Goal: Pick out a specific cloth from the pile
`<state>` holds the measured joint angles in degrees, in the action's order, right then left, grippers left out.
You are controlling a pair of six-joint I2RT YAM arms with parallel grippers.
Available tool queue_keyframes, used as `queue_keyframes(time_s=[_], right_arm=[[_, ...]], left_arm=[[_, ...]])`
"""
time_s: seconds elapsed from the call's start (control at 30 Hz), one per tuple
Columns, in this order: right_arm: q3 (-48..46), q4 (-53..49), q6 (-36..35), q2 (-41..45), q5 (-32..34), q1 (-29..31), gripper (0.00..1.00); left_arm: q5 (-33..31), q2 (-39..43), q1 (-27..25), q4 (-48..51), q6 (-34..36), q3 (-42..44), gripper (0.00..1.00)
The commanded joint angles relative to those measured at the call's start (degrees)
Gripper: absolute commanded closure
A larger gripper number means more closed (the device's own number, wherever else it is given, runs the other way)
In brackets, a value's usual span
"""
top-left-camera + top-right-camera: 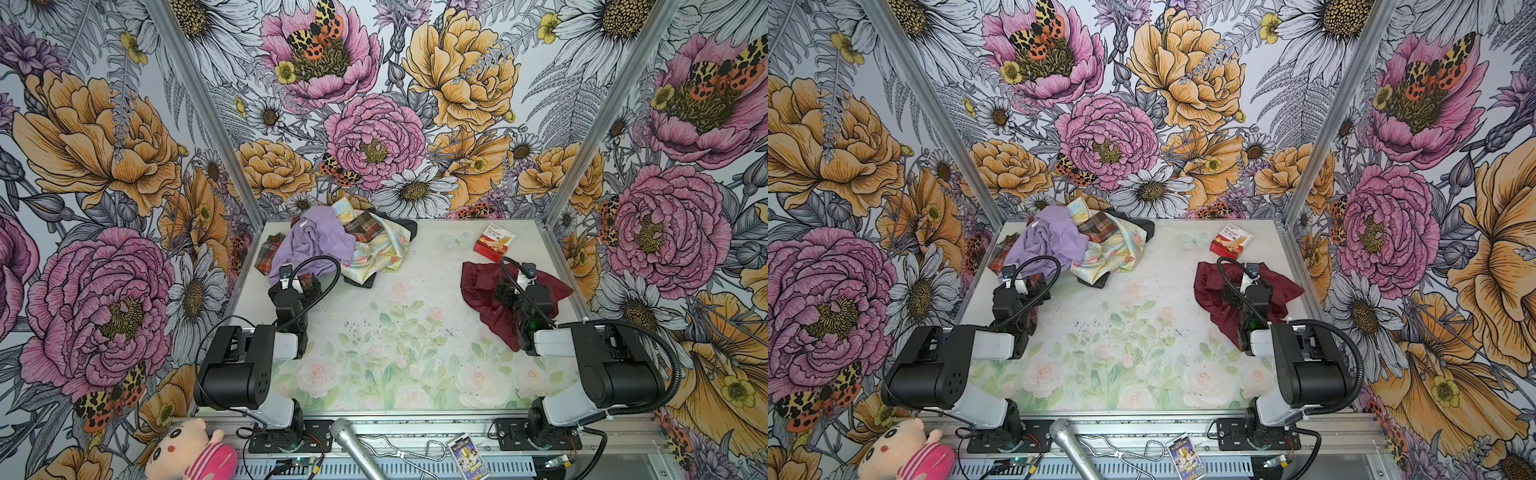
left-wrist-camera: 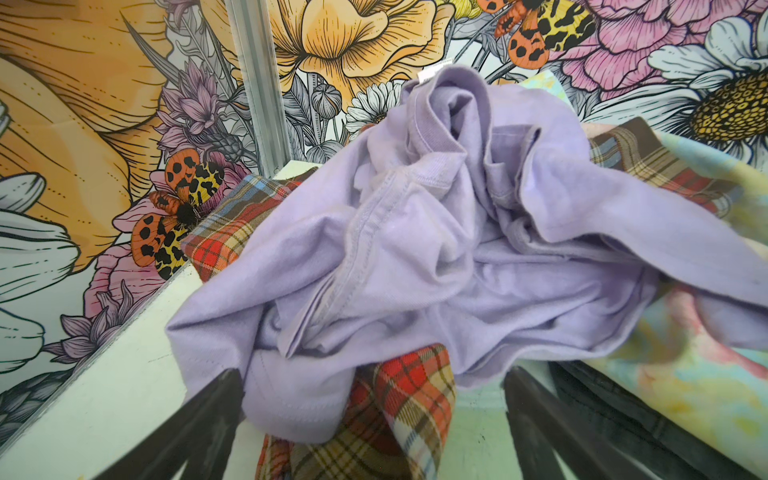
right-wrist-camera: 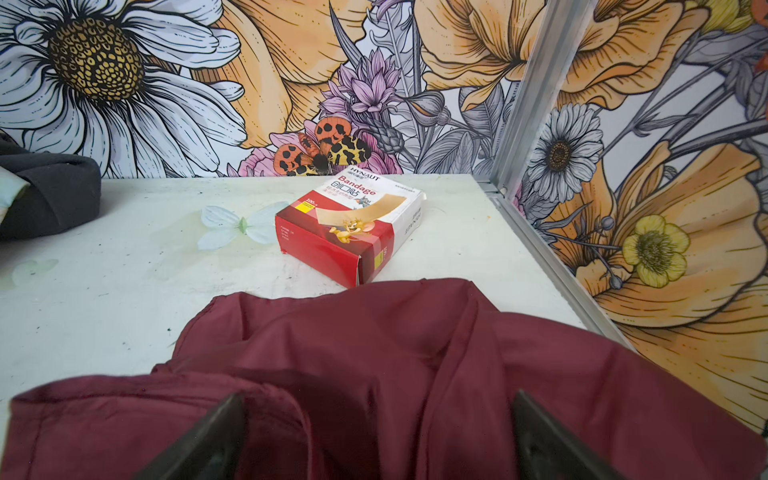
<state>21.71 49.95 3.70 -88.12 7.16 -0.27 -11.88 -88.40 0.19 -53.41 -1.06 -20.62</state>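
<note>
The dark maroon cloth (image 1: 478,291) (image 1: 1210,291) lies crumpled on the right side of the table, apart from the pile. My right gripper (image 1: 506,286) (image 1: 1239,291) (image 3: 378,397) stands open just over it, with maroon folds (image 3: 415,345) lying between the wide-spread fingers. The pile (image 1: 332,241) (image 1: 1067,243) of lavender, plaid, pastel floral and black cloths sits at the back left. At its near edge my left gripper (image 1: 306,283) (image 1: 1034,287) (image 2: 374,374) is open, its fingers on either side of a lavender hem (image 2: 299,399) and a plaid corner (image 2: 407,399).
A red bandage box (image 1: 494,245) (image 1: 1230,243) (image 3: 349,224) lies behind the maroon cloth near the back right corner post (image 3: 528,104). Flowered walls close in three sides. A plush toy (image 1: 191,453) and a microphone (image 1: 353,444) lie in front of the table's front rail.
</note>
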Motion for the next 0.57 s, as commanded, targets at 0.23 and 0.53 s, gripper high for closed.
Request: queue_keyframes(time_s=[0.23,0.53], right_arm=[[0.4,0.66,-0.67,-0.03,-1.15,0.4,0.0],[0.86,-0.06,0.68,0.03,-5.84,-1.83,0.0]], left_arm=[[0.87,-0.28,-0.27,-1.33,0.27,-0.4,0.01],[0.76,-0.28,-0.27,-1.29,0.27,-0.41,0.01]])
